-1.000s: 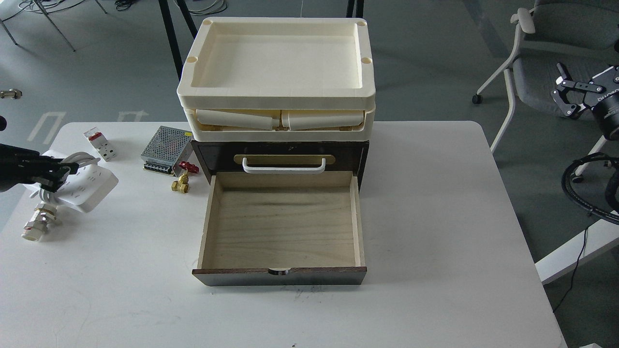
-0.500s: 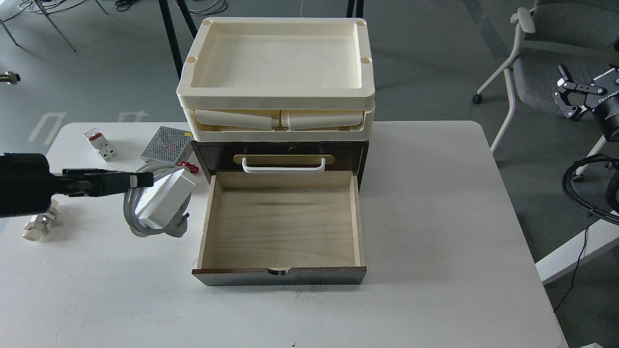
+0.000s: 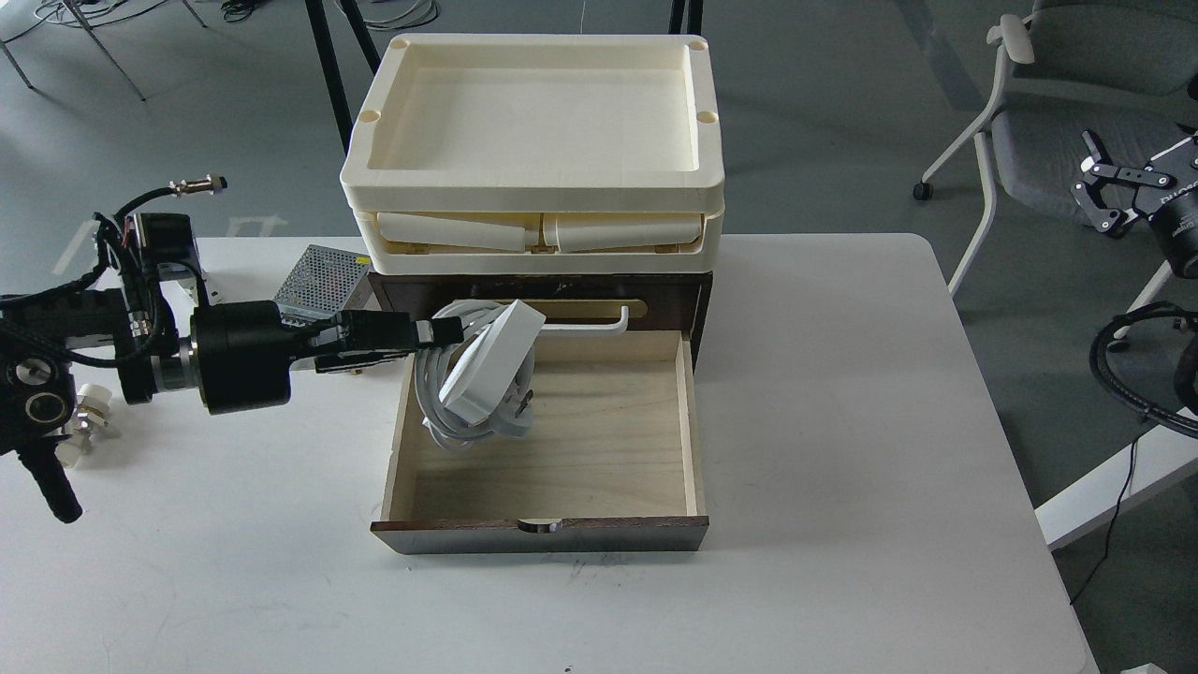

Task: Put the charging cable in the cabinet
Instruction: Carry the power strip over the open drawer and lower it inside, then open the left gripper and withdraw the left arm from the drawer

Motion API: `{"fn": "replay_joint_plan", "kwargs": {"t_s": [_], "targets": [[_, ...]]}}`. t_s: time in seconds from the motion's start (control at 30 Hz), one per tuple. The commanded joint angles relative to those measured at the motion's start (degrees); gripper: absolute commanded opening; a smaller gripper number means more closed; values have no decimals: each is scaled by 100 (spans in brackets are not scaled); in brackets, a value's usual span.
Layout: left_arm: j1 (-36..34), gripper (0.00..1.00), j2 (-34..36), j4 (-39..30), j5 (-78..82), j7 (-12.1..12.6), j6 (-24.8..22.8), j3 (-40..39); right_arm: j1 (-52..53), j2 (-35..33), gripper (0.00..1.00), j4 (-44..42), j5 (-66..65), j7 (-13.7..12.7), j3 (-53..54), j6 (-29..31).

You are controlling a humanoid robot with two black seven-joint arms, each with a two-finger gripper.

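1. The left gripper [image 3: 447, 329] reaches in horizontally from the left side of the table [image 3: 842, 421]; its dark fingers are pinched on the charging cable [image 3: 489, 367] at the upper left edge of the white strip body.
2. The charging cable hangs tilted, one long edge raised toward the cabinet front, with its thick white cord looped beneath and to the left and the plug end lowest. It sits over the left rear part of the open drawer [image 3: 599, 449]. Whether the cord loop touches the drawer floor cannot be told.
3. The cabinet [image 3: 674, 295] stands at the middle of the table, its plywood drawer pulled fully toward the camera, dark front panel nearest. The right and front parts of the drawer floor are bare wood.
4. The white handle [image 3: 599, 328] on the upper cabinet front is partly covered by the strip on its left.
5. Two cream trays [image 3: 533, 183] are stacked on top of the cabinet, the upper one open and shallow.
6. A perforated metal power supply box [image 3: 323, 276] lies on the table just left of the cabinet, behind the left arm.
7. A small white fitting [image 3: 86, 412] shows near the left table edge, partly hidden by the arm.
8. The right gripper [image 3: 1114, 197] is held off the table to the far right, in front of a grey chair [image 3: 1039, 122]; its fingers stand spread apart and hold nothing.
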Motion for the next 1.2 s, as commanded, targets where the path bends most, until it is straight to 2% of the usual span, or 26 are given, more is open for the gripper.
{"fn": "replay_joint_plan", "kwargs": {"t_s": [0.0,0.1,0.33,0.6,1.0,1.17], "targets": [[241,0,-331,427,2,-1,55,-11,0,3,100,-92,0,-1,-7,0],[339,0,-744,841,2,-1,29,-2,0,11,100,-118,0,-1,-7,0],[585,0,-1158,1500,2,-1,196,-38,-8,3,100,-145,9,-1,-7,0],[813,0,-1325,1563,2,-1,214,-29,-8,11,100,-154,0,-1,-7,0],[1095,1,-2626,2309,2,-1,802,-29,-105,3,100,-154,9,-1,2,0],[1235,8,-2960,2634,-7,-1,846,-46,-114,3,100,-145,9,-1,2,0]]}}
